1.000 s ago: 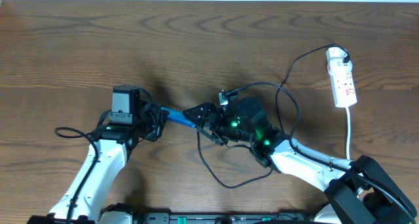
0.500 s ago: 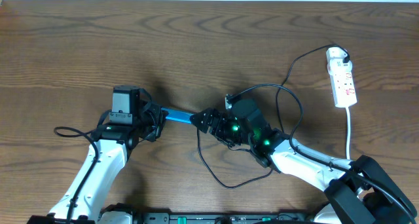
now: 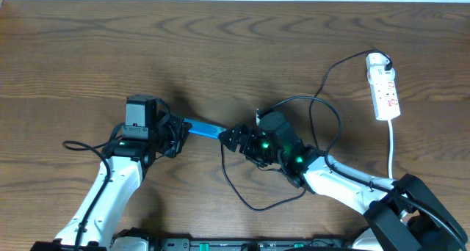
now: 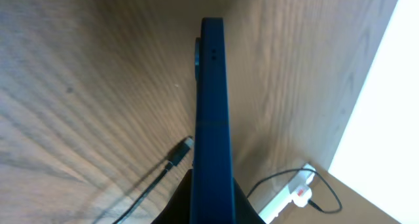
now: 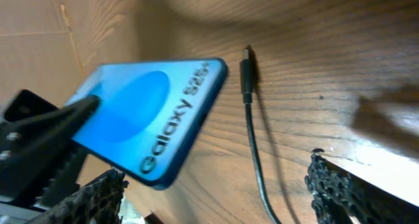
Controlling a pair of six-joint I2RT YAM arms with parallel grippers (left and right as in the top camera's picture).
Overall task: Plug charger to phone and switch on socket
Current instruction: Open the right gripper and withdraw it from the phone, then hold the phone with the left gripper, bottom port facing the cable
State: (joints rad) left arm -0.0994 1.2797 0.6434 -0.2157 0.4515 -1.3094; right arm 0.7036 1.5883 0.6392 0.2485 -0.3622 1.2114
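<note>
**Phone pinched edge-up at mid-desk, charger tip lying loose beside it**

The phone (image 3: 202, 127) is held by the left gripper (image 3: 178, 131) near the middle of the desk (image 3: 220, 45). The jaws are pressed together on one end of it. The phone is turned on its edge, so that only a narrow blue strip is seen from overhead. Whether its lower edge touches the desk cannot be told.

The right gripper (image 5: 216, 191) is placed just beside the phone's free end, with its fingers (image 5: 98, 191) spread wide and nothing pinched. The charger (image 5: 251, 139) is laid on the wood between them. Its connector tip (image 5: 247, 70) is seen close to the phone's corner but apart from it.

The socket (image 3: 383, 86) is set near the far right corner of the desk, well apart from both arms. A black plug (image 3: 387, 61) is seated at its far end, and its white cord (image 3: 391, 144) is run toward the near edge.
</note>
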